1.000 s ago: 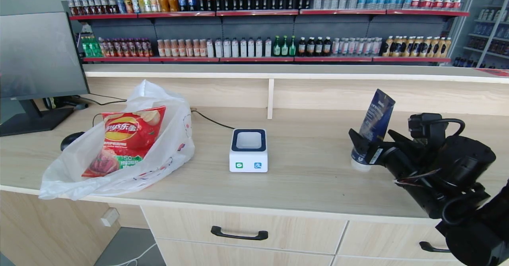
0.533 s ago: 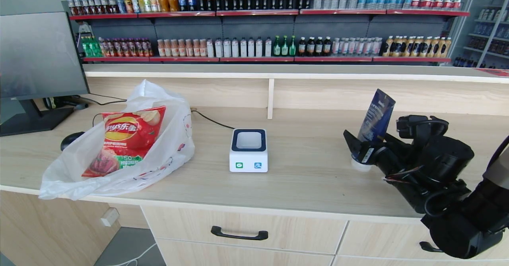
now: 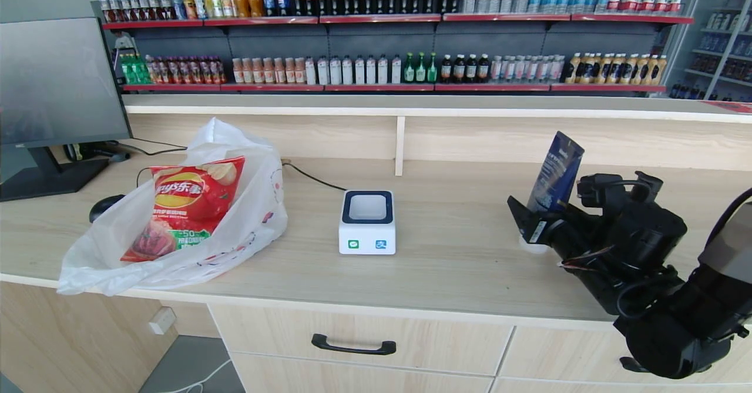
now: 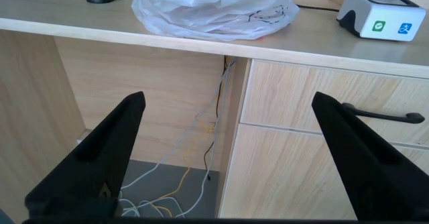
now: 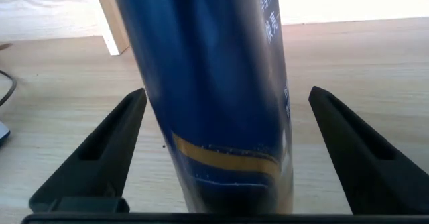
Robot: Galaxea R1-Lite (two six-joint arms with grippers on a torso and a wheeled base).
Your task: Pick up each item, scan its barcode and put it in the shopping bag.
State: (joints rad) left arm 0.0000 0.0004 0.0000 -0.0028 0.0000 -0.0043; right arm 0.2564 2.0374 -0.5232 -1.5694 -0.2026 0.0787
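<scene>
At 3 o'clock from the scanner (image 3: 367, 222), well apart from it, the blue tube (image 3: 555, 167) stands cap-down on the bench (image 3: 458, 264), its top leaning toward 1 o'clock.

Change noted: the tube has kept its place over the last second. The right arm has pushed in toward 10 o'clock, carrying the right pincer (image 3: 543, 217) farther round the tube's lower part.

Pose: the right arm enters from 4 o'clock and lies low over the bench. Its pincer is level and released, with one finger on each side of the tube. The right wrist view shows a gap on one side. On the other side, contact cannot be confirmed. The left pincer (image 4: 228, 100) is also released, its fingers wide apart. It sits a little above bench-top height, out in front of the bench, facing the cabinet front.

Edges and room: the shopping bag (image 3: 258, 205) lies at 9 o'clock from the scanner with a red chips packet (image 3: 188, 205) inside, and its lower fold reaches the front edge. Bare bench runs between the scanner and the tube. The tube stands back from the front edge. A low wooden partition (image 3: 399, 146) rises at 12 o'clock from the scanner.
</scene>
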